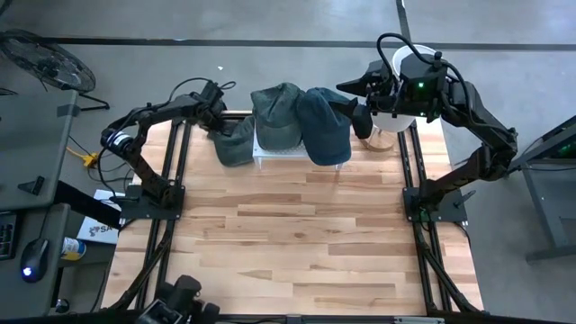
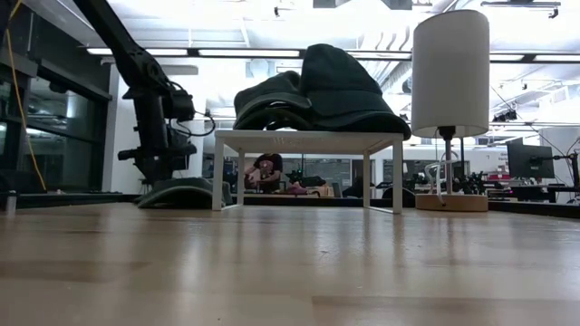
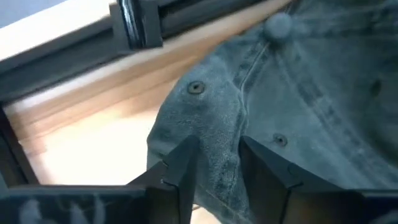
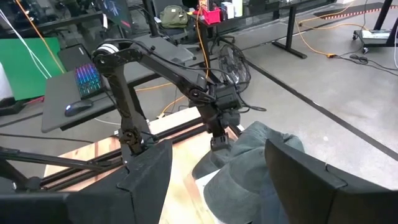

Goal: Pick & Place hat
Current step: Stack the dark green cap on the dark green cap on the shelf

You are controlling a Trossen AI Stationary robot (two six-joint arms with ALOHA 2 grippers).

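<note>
Three caps, two dark green and one dark blue, are in view. Two lie on a small white stand [image 1: 270, 153]: the left cap [image 1: 276, 112] and the right cap [image 1: 324, 126], overlapping. The third cap [image 1: 232, 142] lies on the table just left of the stand, by the far edge. My left gripper [image 1: 219, 124] is down on this cap and closing on its crown. My right gripper [image 1: 360, 115] hangs open beside the right cap's right edge. In the right wrist view its fingers stand wide apart above that cap [image 4: 249, 168]. My left gripper has a raised fold of the third cap's crown [image 3: 222, 146] between its two fingers [image 3: 183, 165], a little below the top button [image 3: 278, 26] and between two eyelets. The fingers come slanting down from the table's left. The cap rests on the table.
A lamp with a white shade [image 1: 407, 63] and round wooden base [image 1: 382, 139] stands right of the stand, close under my right arm. Black frame rails [image 1: 409, 162] run along the table's edges. The near half of the wooden table [image 1: 297, 243] is bare boards.
</note>
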